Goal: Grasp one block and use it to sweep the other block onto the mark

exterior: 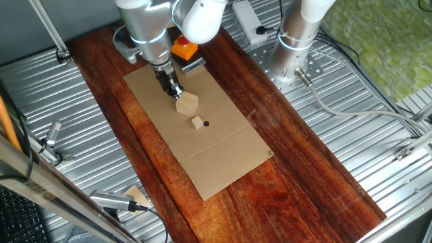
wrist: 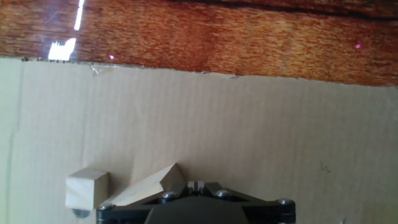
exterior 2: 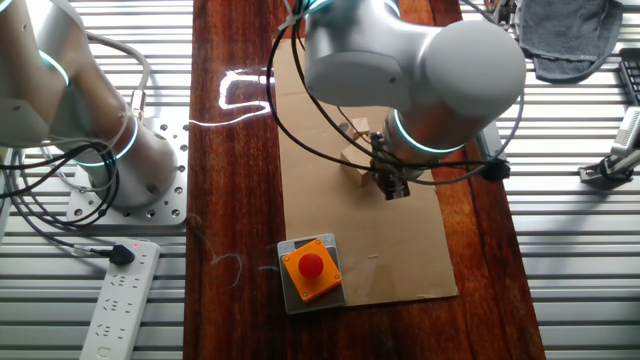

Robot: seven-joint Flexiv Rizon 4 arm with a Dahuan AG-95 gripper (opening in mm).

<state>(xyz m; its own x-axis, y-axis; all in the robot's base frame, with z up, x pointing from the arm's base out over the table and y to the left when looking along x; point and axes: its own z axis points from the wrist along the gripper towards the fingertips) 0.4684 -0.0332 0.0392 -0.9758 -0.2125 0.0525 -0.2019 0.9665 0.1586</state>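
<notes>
The larger tan block (exterior: pixel 187 103) lies tilted on the cardboard (exterior: pixel 223 158), just beyond my gripper (exterior: pixel 174 91). In the hand view the block (wrist: pixel 152 185) leans at the left side of my gripper (wrist: pixel 197 185), whose jaws are closed together with nothing between them. The small wooden cube (exterior: pixel 197 122) sits a little past the block, to its left in the hand view (wrist: pixel 87 188). The black dot (exterior: pixel 206 123) is right beside the cube. In the other fixed view my arm hides most of this; the block (exterior 2: pixel 355 160) shows beside the gripper (exterior 2: pixel 390 185).
An orange box with a red button (exterior 2: pixel 311 268) stands at the cardboard's end behind the gripper. The dark wooden board (exterior: pixel 297 182) surrounds the cardboard. A second arm's base (exterior: pixel 297 50) and a power strip (exterior 2: pixel 115 300) stand off the board.
</notes>
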